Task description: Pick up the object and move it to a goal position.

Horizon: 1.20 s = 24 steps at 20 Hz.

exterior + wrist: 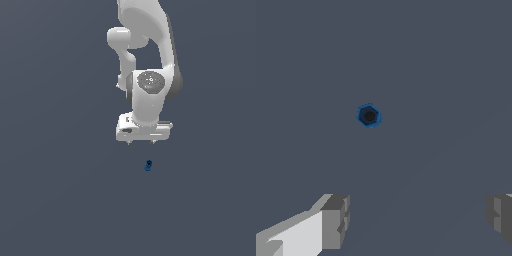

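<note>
The object [148, 165] is a tiny dark blue lumpy thing on the grey floor, below the white arm in the exterior view. In the wrist view it [369, 116] shows as a small blue hexagonal shape with a dark centre. My gripper [141, 143] hangs above the object, apart from it, and a little toward the exterior view's left. It is open and empty. In the wrist view the two grey fingertips [336, 221] stand wide apart, with the gripper [418, 217] off to one side of the object.
A plain dark grey surface [60, 200] fills both views. The white arm [147, 60] rises above the gripper.
</note>
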{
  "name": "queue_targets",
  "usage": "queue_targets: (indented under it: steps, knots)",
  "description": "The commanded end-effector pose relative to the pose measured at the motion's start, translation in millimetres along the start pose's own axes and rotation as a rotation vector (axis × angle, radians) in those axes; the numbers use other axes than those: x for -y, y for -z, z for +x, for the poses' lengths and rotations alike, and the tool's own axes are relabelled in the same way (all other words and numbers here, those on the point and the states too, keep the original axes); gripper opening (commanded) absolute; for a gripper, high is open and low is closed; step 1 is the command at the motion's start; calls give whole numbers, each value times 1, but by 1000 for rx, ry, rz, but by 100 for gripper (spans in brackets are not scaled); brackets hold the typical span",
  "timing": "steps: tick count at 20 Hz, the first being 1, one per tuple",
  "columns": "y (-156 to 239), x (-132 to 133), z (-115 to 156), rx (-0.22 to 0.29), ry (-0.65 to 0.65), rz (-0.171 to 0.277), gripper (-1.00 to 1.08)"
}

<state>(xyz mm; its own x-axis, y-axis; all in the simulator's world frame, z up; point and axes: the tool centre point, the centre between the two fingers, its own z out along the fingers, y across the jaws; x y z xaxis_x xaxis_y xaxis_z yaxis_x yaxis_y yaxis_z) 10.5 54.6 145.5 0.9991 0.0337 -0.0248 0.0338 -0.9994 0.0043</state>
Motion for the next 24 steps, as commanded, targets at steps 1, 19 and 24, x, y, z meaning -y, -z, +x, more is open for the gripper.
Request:
queue_targets:
  steps: [1,19,24]
  knots:
    - [-4,3,5,-2,-36,1,100]
    - [-44,33,54,-20,-388,9,100]
    - [-50,36,59,-23,-429,10,100]
